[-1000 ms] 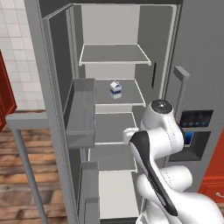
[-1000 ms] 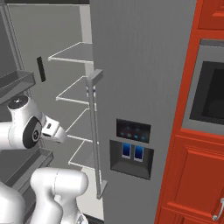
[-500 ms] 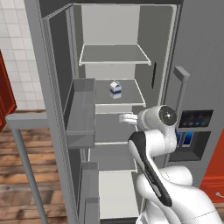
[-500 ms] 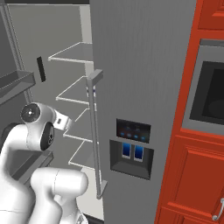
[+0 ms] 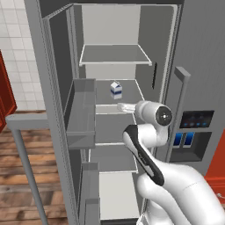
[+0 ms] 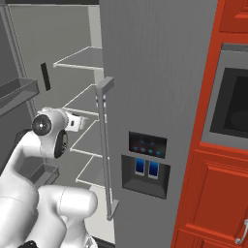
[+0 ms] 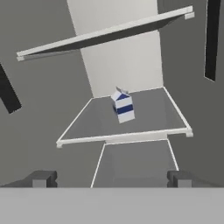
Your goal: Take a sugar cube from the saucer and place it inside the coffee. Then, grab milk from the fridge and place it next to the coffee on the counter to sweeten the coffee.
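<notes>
While the fridge [image 5: 57, 88] stands w/ its left door open, the milk [image 5: 115, 90] is seen upright on the middle shelf [image 7: 148, 111], approx. at its centre, well back from the front edge. In the hand view the carton [image 7: 123, 106] appears tilted, as the camera is rolled. The gripper [image 7: 110, 178] is held in front of this shelf, directed at the milk but apart from it; the fingers [image 7: 42, 178] are spread fully wide and nothing is gripped between them. In the right base view the gripper [image 6: 80, 121] is seen beside the closed door's bar handle [image 6: 104, 145].
</notes>
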Robot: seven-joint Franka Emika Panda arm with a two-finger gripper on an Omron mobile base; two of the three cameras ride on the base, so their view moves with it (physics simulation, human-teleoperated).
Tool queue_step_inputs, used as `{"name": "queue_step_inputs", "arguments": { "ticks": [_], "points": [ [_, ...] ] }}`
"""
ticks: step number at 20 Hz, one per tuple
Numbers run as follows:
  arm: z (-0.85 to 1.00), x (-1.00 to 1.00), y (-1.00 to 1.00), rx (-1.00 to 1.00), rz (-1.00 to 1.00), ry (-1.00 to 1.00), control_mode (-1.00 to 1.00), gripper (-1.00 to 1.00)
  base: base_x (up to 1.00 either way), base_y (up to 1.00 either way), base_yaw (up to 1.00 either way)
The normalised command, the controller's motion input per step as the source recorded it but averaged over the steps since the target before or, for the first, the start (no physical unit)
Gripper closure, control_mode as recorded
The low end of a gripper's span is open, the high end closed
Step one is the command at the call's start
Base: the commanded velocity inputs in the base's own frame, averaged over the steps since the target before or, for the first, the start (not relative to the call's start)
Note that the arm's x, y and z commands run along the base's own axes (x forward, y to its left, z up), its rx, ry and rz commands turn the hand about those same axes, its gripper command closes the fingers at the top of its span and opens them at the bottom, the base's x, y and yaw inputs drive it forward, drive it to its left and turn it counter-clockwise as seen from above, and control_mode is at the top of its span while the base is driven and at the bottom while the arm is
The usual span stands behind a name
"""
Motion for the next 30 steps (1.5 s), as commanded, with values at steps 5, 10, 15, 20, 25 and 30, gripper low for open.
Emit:
{"name": "queue_step_inputs", "arguments": {
  "ticks": [5,10,15,20,25,30],
  "points": [
    [0.04,0.11,0.01,-0.09,0.00,0.02,-1.00,-1.00,0.00,0.00,0.00],
    [-0.01,0.09,0.01,-0.03,0.00,0.01,-1.00,-1.00,0.00,0.00,0.00],
    [0.05,0.06,-0.30,0.00,0.00,0.02,-1.00,-1.00,0.00,0.00,0.00],
    [0.00,0.43,-0.07,0.00,0.00,-0.01,-1.00,-1.00,0.00,0.00,0.00],
    [0.00,0.59,0.01,0.00,0.00,-0.13,-1.00,-1.00,0.00,0.00,0.00],
    [-0.07,0.35,0.03,-0.05,0.00,-0.15,-1.00,-1.00,0.00,0.00,0.00]
  ]
}}
